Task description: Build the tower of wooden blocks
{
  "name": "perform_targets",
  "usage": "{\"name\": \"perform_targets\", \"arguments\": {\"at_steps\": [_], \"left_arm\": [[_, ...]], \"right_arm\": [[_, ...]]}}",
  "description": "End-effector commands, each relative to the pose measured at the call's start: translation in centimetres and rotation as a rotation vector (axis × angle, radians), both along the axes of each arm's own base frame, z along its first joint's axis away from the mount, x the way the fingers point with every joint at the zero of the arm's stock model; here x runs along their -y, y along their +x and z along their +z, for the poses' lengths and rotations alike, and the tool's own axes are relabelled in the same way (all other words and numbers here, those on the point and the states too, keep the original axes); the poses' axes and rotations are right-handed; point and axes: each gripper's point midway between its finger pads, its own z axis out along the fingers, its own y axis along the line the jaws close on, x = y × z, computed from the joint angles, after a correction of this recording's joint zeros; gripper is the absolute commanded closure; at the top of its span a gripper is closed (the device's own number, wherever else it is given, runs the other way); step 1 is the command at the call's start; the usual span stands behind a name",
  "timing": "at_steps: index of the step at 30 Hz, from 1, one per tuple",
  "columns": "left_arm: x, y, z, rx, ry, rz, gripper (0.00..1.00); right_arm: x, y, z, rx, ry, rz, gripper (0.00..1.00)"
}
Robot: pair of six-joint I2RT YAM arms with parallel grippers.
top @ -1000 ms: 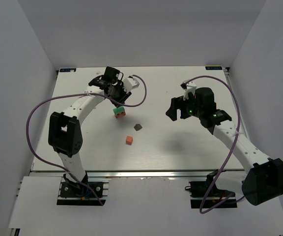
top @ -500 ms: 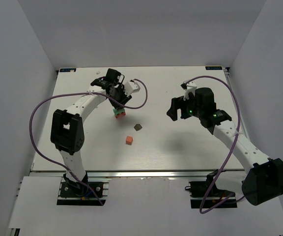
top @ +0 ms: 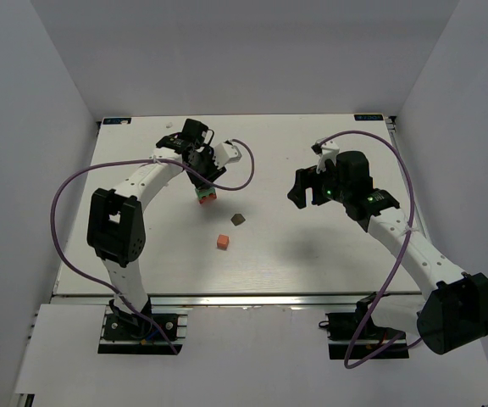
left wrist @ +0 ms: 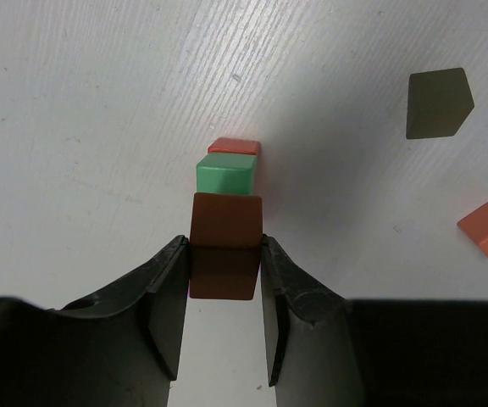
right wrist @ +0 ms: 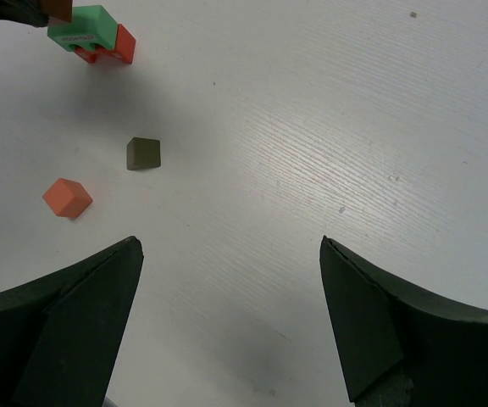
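Observation:
My left gripper (left wrist: 223, 254) is shut on a dark brown block (left wrist: 225, 246) and holds it right over the short tower: a mint-green slab (left wrist: 225, 174) on a red notched piece (left wrist: 235, 146). The tower (top: 207, 195) stands left of centre in the top view, with the left gripper (top: 202, 174) just above it. A second dark brown block (top: 238, 220) and an orange cube (top: 222, 242) lie loose nearer me; both also show in the right wrist view, brown block (right wrist: 142, 153) and orange cube (right wrist: 67, 197). My right gripper (right wrist: 227, 254) is open and empty, hovering above bare table to the right (top: 299, 191).
The white table (top: 312, 254) ends at a metal rail along the near edge. Purple cables loop beside both arms. White walls close in the back and sides.
The left gripper has shifted slightly toward the near right with the brown block, settling over the green slab. The right arm has not moved.

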Motion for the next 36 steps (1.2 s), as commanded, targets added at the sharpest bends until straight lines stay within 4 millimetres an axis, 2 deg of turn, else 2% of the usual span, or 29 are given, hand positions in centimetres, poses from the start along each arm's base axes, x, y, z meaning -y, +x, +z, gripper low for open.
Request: {"name": "perform_targets", "arguments": {"at_steps": [1,11,27,36], "left_arm": [[-0.3,0.8,1.8,0.053,0.004,-0.011,0.75],[-0.2,1.5,1.8,0.067,-0.006,0.014,0.7],[0.3,2.1,0.7,0.046,-0.029,0.053,0.7],[0.3,2.0,0.9,0.036,-0.025,0.05,0.7]], "right_arm": [[0.0,0.5,1.5,0.048,0.008,0.0,0.11],[0.0,0.4,1.4,0.046,0.005,0.004,0.11],[0.4,0.5,1.5,0.055,-0.005,-0.013,0.11],[0.4,0.4,1.3,0.057,-0.007,-0.011,0.11]]}}
